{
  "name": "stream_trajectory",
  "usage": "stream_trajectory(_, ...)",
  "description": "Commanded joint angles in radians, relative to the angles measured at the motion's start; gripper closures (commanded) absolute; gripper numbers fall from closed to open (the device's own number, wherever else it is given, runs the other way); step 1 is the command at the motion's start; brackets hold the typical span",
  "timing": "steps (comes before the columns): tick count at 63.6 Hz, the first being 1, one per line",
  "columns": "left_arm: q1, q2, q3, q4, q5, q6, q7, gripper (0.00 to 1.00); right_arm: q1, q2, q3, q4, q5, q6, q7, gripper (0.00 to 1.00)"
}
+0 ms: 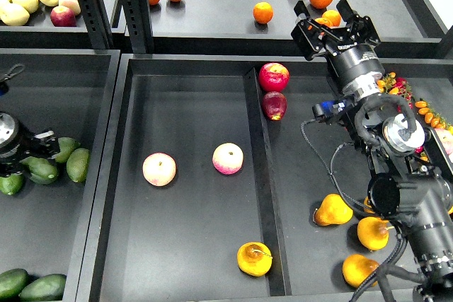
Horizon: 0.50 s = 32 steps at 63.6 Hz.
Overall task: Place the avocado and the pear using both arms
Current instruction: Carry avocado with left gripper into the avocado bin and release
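Clearly the left gripper (44, 148) closes around an avocado (41, 168); the right gripper (333, 22), jaws spread, hangs well toward twelve o'clock of the pear (254, 259).

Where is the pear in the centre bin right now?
In the head view, the pear lies at the near right corner of the centre bin, against the divider, below the right-hand peach.

Left gripper (35, 148) among avocados (60, 160), seemingly closed; right gripper (333, 20) raised, open; pear (254, 259) in middle bin (184, 245).
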Motion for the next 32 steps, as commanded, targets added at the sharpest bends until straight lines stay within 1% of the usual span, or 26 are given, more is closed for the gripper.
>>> stream_trajectory(1,0.054,0.002,-0.050,0.018,0.023,0.000,0.000,0.80,-0.001,0.000,0.001,0.002,0.001,0.000,0.000,0.00)
stream_trajectory(15,0.114,-0.026,-0.085,0.070,0.028,0.000,0.000,0.80,-0.004,0.000,-0.001,0.006,0.001,-0.001,0.000,0.00)
stream_trajectory(22,0.149,-0.060,-0.120,0.096,0.035,0.000,0.000,0.80,-0.006,0.000,-0.002,0.008,0.001,-0.001,0.000,0.00)
stream_trajectory(32,0.169,-0.103,-0.122,0.112,0.047,0.000,0.000,0.78,-0.007,0.000,-0.002,0.011,0.002,-0.003,0.000,0.00)
